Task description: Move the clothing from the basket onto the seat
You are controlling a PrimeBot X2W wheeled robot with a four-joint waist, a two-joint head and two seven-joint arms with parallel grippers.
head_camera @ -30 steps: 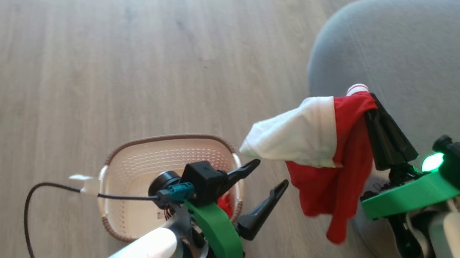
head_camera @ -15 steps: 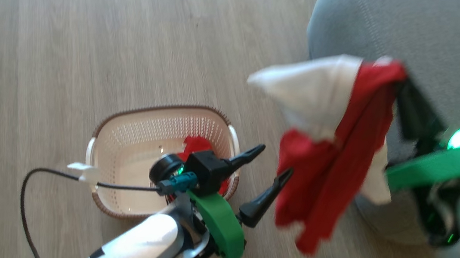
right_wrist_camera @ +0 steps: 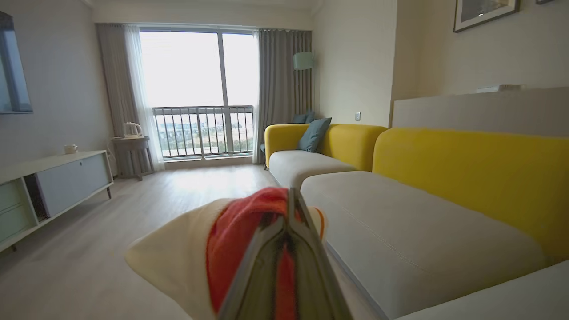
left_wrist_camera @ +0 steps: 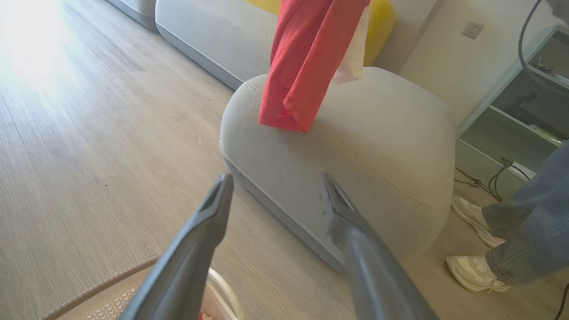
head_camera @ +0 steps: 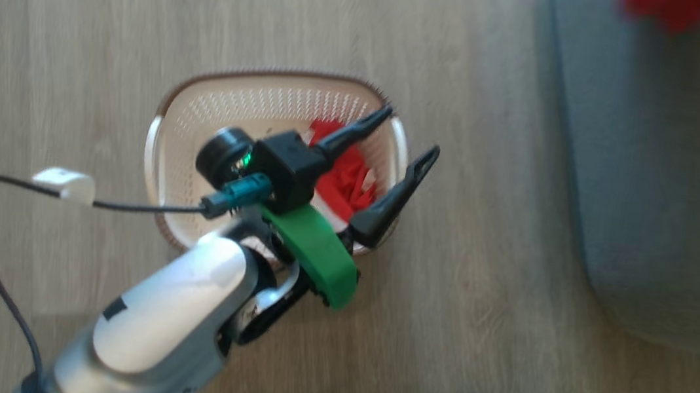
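We hold one red garment [left_wrist_camera: 302, 66] up over the grey seat [left_wrist_camera: 378, 133].
Our right gripper [right_wrist_camera: 291, 195] is pinched tight on it; our left gripper [head_camera: 412, 130] hangs spread wide above the basket [head_camera: 258, 77], where more red clothing [head_camera: 345, 179] lies.

Open floor [head_camera: 480, 271] runs between the basket [head_camera: 235, 104] and the seat [head_camera: 654, 191]. The basket's left half is free; red clothing [head_camera: 345, 179] fills its right side, with the spread left gripper [head_camera: 414, 128] across that rim. A hanging garment [left_wrist_camera: 306, 58] blocks the seat's rounded edge. A person's legs [left_wrist_camera: 529, 213] and floor cables [left_wrist_camera: 480, 182] crowd its far end.
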